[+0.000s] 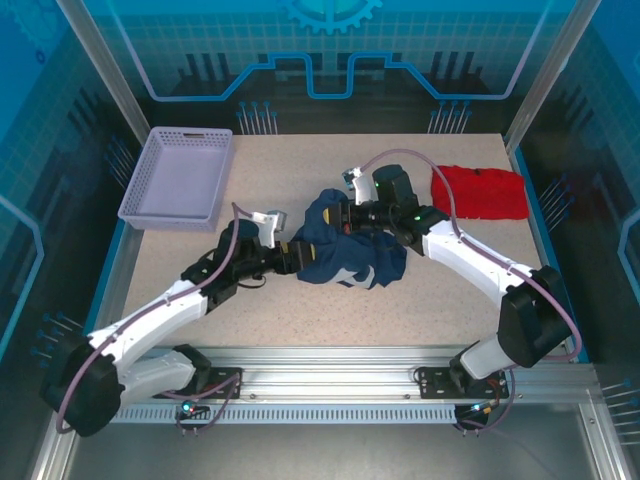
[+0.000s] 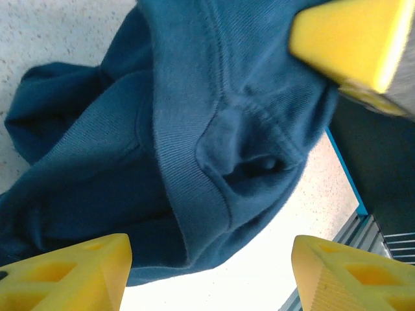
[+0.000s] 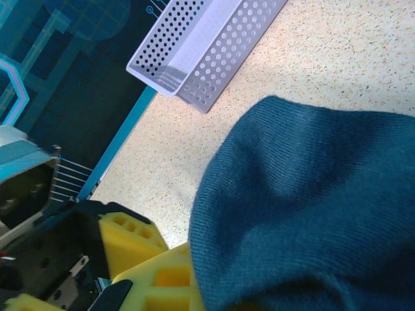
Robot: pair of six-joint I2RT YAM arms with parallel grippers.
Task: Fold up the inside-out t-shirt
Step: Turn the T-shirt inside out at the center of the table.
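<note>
The inside-out t-shirt (image 1: 355, 255) is a dark navy bundle, bunched up mid-table between the two arms. My right gripper (image 1: 345, 213) is shut on its upper edge, and in the right wrist view the cloth (image 3: 311, 214) drapes over the yellow fingers (image 3: 159, 278) and hides their tips. My left gripper (image 1: 298, 258) sits at the bundle's left side. In the left wrist view its yellow fingers (image 2: 65, 272) stand wide apart and open. A ribbed hem of the t-shirt (image 2: 181, 129) hangs just beyond them, not pinched. The right gripper's yellow finger (image 2: 350, 39) shows at the top right.
A lavender perforated basket (image 1: 178, 178) stands at the back left, also seen in the right wrist view (image 3: 207, 45). A red folded garment (image 1: 478, 190) lies at the back right. Blue-edged table borders and a metal rail (image 1: 330, 365) bound the work area.
</note>
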